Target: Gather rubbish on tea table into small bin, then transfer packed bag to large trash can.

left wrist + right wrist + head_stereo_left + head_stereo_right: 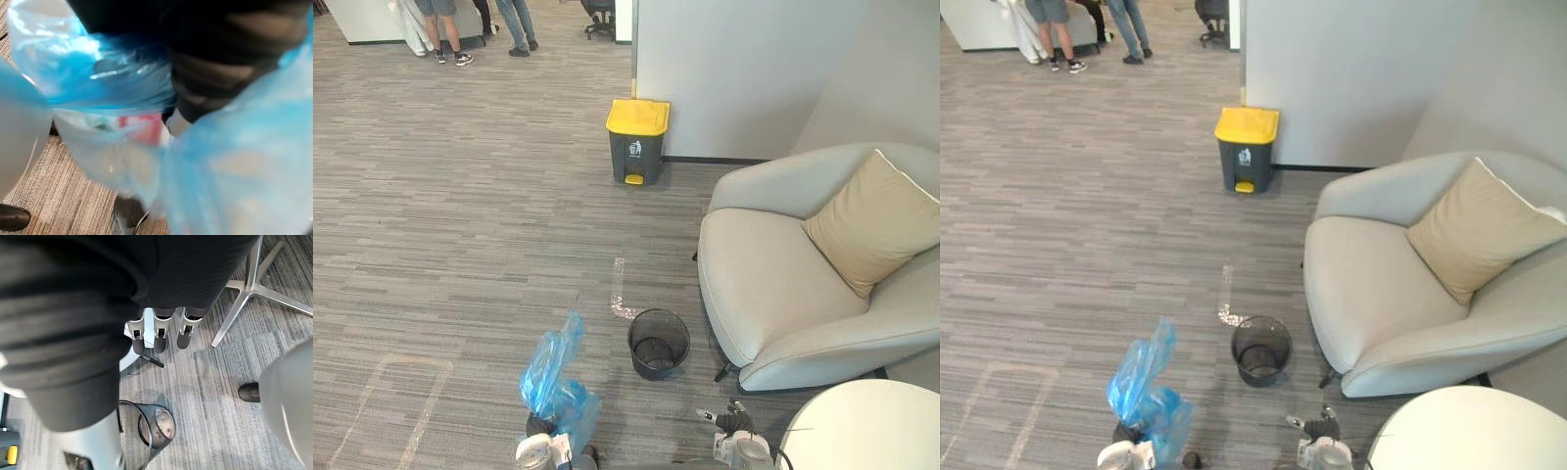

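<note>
Blue bag [553, 377] bunches around the left hand [540, 425], hiding its fingers; the hand grips it. Right hand [160, 335] hangs straight-fingered, empty. One black mesh bin [659, 343] ahead looks empty; one yellow-lidded trash can [637, 142], closed, stands beyond.

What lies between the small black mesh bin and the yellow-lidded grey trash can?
Grey striped carpet bearing one pale tape mark; nothing else, as both eye views show.

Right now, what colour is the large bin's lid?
Yellow lid; clearest in the left eye view.
</note>
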Available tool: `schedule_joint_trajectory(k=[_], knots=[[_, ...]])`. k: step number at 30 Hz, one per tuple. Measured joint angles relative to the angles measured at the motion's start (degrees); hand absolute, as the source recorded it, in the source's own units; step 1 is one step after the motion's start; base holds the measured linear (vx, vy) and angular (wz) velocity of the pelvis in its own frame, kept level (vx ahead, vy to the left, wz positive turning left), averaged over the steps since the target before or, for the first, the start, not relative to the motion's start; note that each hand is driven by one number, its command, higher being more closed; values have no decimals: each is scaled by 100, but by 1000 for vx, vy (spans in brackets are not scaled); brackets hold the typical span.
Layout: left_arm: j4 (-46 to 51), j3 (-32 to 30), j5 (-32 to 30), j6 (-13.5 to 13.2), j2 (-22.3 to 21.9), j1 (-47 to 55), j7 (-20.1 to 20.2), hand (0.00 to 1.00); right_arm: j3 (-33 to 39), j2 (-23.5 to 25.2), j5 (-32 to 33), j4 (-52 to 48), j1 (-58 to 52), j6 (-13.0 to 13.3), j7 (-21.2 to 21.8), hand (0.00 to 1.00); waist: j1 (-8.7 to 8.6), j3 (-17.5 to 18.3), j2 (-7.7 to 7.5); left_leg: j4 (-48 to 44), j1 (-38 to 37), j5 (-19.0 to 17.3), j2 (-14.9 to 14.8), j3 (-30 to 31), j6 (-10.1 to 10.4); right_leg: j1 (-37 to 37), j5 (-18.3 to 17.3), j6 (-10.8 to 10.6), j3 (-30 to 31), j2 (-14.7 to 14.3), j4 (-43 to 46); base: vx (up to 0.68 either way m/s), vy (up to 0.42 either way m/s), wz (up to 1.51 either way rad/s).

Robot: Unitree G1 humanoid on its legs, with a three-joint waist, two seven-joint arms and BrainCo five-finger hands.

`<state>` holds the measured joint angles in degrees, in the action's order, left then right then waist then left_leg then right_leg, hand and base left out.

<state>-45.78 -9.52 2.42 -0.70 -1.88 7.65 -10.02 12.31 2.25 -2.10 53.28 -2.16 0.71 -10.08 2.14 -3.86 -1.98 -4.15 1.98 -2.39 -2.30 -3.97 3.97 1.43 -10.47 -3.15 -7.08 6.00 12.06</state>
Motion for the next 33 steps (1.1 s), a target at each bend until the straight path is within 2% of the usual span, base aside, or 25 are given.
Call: schedule_joint_trajectory(k=[3,4,5,6,7,8,10,12,13,14,15,16,17,18,20,22,24,26,27,28,29,30,31,32,33], knots=[[10,169,1,1,64,-64,8,100,61,15,2,28,12,1,-5,0,-10,-74,-88,-53,140,20,85,166,-14,-163,5,-11,-347,96,-47,110,15,62],[25,306,3,1,93,-105,21,100,167,15,8,46,32,4,-14,0,-32,-66,-131,-84,301,153,124,89,-80,-163,6,-12,-564,196,-37,55,86,122],[104,476,3,-1,104,-162,22,100,348,39,37,66,67,9,-20,0,-72,-78,-133,-41,435,226,132,-333,-228,-170,46,-69,-855,321,-32,32,103,129],[184,548,4,0,108,-199,25,100,435,17,49,85,89,11,-36,0,-135,-76,-93,-114,511,44,24,-1000,-480,-183,49,-70,-1027,310,-24,33,116,125],[193,560,2,17,146,-234,22,100,476,13,54,165,131,-3,-83,0,-139,-96,-115,-352,599,-46,-112,-1697,-545,-229,49,-70,-1187,343,-14,56,118,120],[193,623,1,26,182,-261,23,100,508,6,70,151,170,-1,-121,0,-173,-149,-103,-575,621,-64,-122,-2124,-587,-377,44,-72,-1351,388,44,60,126,107],[192,720,0,22,258,-242,24,100,550,17,98,153,169,-2,-132,0,-164,-145,-122,-476,539,-99,-24,-1931,-635,-458,44,-72,-1372,416,186,58,163,81],[178,788,3,23,328,-249,26,100,553,64,94,161,270,-2,-130,0,-160,-203,-128,-383,483,-149,105,-1742,-711,-360,44,-79,-1360,561,644,40,145,54],[163,820,3,25,316,-248,25,100,551,53,94,149,289,-2,-130,0,-150,-248,-78,-418,450,-263,138,-1712,-753,-138,56,-103,-1297,704,1250,35,170,23],[168,845,4,28,321,-146,25,100,539,61,94,145,264,-17,-127,0,-130,-289,-71,-420,305,-429,244,-1683,-788,209,178,-215,-1081,924,2233,35,170,16],[170,845,4,31,326,-107,24,100,522,65,94,135,256,-25,-126,0,-124,-309,-70,-422,238,-478,286,-1664,-800,388,307,-168,-958,1012,2635,69,174,17],[189,842,6,39,324,-89,23,100,463,63,94,114,202,-27,-127,0,-125,-377,-15,-433,133,-546,334,-1590,-816,719,591,61,-694,1073,3307,99,115,20],[239,818,4,45,343,-93,16,100,428,73,96,-69,137,-48,-117,0,-129,-415,-41,-434,19,-619,362,-1551,-818,1015,540,247,-377,1014,3886,153,144,25],[258,813,0,48,412,-98,13,100,422,75,96,-177,88,-29,-117,0,-141,-463,-11,-436,-76,-679,364,-1454,-806,1339,265,153,-58,759,4298,135,85,28],[263,817,-1,50,433,-163,14,100,441,98,100,-275,49,-19,-117,0,-214,-469,-20,-432,-128,-740,361,-1272,-823,1645,-67,15,-42,479,4333,182,17,48],[264,815,-1,54,398,-233,14,100,516,132,100,-318,-4,3,-116,0,-214,-496,-71,-401,-229,-849,379,-1201,-794,1881,-273,-43,-322,303,3832,207,-22,37],[261,802,-1,58,322,-309,15,100,605,148,101,-291,0,9,-121,0,-220,-507,-73,-390,-374,-1000,395,-1054,-757,1851,-280,9,-807,176,2672,293,-47,31],[237,803,-1,58,284,-396,20,100,727,154,102,-238,-9,5,-122,0,-232,-474,-89,-279,-491,-1150,445,-862,-675,1830,-57,267,-927,55,1672,383,-81,49],[236,814,-1,59,281,-418,21,100,769,158,102,-238,-12,3,-126,0,-258,-469,-97,-287,-561,-1244,464,-734,-644,1785,10,361,-926,51,1459,463,-140,79],[235,817,-4,60,280,-401,29,100,831,162,106,-235,-83,-5,-130,0,-314,-420,-158,-383,-718,-1394,462,-566,-526,1541,120,413,-982,62,1152,600,-183,83],[181,822,-5,89,211,-384,28,100,827,93,118,-250,-207,-13,-128,0,-356,-392,31,-922,-737,-1671,245,-469,-342,1293,86,511,-1155,-51,1123,630,-165,74],[189,811,-4,93,195,-378,38,100,773,47,166,-253,-226,-11,-129,0,-356,-343,89,-1746,-394,-1776,89,-503,-181,1171,-51,543,-1188,-122,1064,639,-171,45],[241,765,-5,92,160,-383,51,100,699,8,224,-256,-208,-24,-128,0,-331,-376,147,-3122,142,-1668,-158,-604,-6,918,-146,592,-1205,-250,870,609,-134,-5],[250,611,-4,93,81,-360,77,100,643,-10,227,-252,-148,-47,-130,0,-216,-421,233,-4334,611,-1574,-544,-792,114,554,-187,665,-1113,-444,647,617,-127,-41],[247,531,-1,105,37,-341,86,100,600,0,237,-228,-85,-61,-132,0,-179,-436,248,-4655,775,-1622,-696,-865,49,320,-210,701,-992,-543,527,631,-59,-75]])
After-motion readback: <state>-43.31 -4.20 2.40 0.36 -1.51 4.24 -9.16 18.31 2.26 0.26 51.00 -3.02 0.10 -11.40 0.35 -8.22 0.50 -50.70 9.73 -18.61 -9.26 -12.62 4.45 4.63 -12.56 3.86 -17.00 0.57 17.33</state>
